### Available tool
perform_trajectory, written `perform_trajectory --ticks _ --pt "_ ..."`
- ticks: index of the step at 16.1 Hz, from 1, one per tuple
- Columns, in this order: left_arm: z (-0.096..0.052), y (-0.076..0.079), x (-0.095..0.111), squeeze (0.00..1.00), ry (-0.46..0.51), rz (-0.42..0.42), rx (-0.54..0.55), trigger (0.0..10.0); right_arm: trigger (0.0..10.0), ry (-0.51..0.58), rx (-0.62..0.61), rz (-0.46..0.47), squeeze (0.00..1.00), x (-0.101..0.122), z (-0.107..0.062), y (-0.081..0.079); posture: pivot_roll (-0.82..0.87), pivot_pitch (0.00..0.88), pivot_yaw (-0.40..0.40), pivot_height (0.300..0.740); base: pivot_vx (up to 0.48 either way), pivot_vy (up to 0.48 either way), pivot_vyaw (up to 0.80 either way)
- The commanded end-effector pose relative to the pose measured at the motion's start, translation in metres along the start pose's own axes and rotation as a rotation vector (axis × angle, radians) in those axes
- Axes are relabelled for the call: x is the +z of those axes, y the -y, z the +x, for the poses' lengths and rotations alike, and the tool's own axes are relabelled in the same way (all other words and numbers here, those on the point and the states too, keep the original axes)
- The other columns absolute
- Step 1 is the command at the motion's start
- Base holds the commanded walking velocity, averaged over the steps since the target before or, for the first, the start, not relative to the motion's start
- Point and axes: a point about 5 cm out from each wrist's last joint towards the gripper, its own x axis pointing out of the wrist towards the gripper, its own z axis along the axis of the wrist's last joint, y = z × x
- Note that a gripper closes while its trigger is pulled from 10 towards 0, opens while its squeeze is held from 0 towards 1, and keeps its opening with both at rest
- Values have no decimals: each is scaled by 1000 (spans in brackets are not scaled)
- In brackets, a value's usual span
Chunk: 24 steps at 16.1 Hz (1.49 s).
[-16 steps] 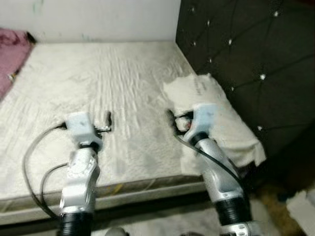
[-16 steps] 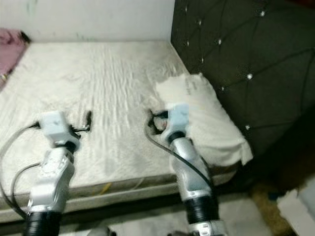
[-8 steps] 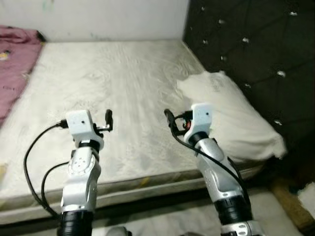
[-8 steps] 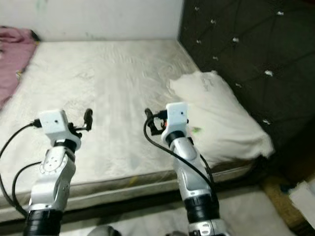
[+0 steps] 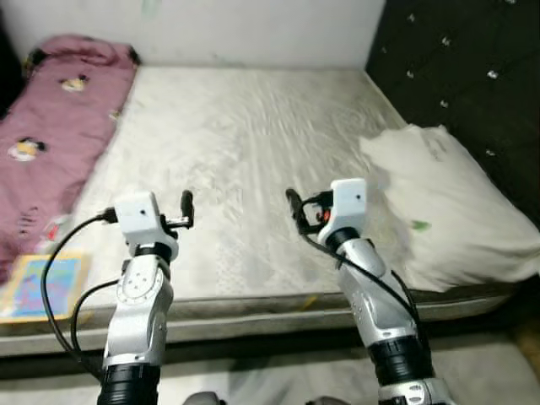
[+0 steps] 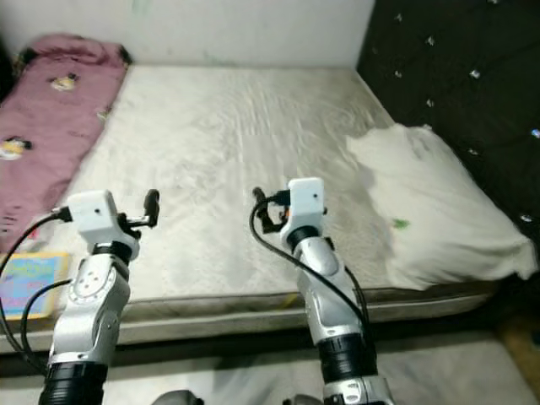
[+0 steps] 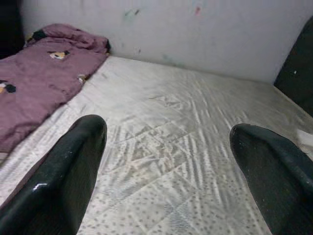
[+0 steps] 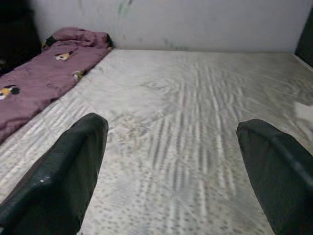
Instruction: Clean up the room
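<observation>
A bare cream mattress (image 5: 245, 126) lies before me. Along its left side stretches a crumpled pink blanket (image 5: 51, 126) with cartoon prints. A white pillow (image 5: 447, 211) rests at its right side against the headboard. A colourful flat book (image 5: 42, 283) lies at the mattress's near left corner. My left gripper (image 5: 186, 202) and right gripper (image 5: 292, 202) are held level above the near part of the mattress, both open and holding nothing. Across the mattress, the left wrist view takes in the blanket (image 7: 44, 73).
A dark tufted headboard (image 5: 472, 76) rises on the right. A white wall (image 5: 253, 29) closes the far side of the bed. The mattress's front edge (image 5: 253, 308) runs just below my arms, with grey floor (image 5: 270, 380) in front of it.
The camera has swung to the left: the pink blanket and the book have come into view, and the headboard has slid to the right edge. Both arms keep the same pose.
</observation>
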Motion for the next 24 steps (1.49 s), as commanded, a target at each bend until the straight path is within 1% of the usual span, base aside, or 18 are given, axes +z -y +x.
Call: perform_trajectory --ticks 1,7,22,24 --pt "0 11 2 0 21 -16 -42 10000 10000 -13 -32 -7 0 -2 -2 11 43 0 -22 740 0 0 0" --pt "-2 14 5 0 30 -27 -103 10000 10000 -20 -37 -12 0 -3 -1 12 41 0 -20 740 0 0 0" --pt "-2 16 5 0 33 -27 -122 10000 10000 -20 -44 -18 0 -4 0 13 43 0 -18 740 302 0 0" --pt "-1 19 4 0 38 -36 -108 10000 10000 -20 -40 -25 0 -5 0 13 46 0 -20 740 0 0 0"
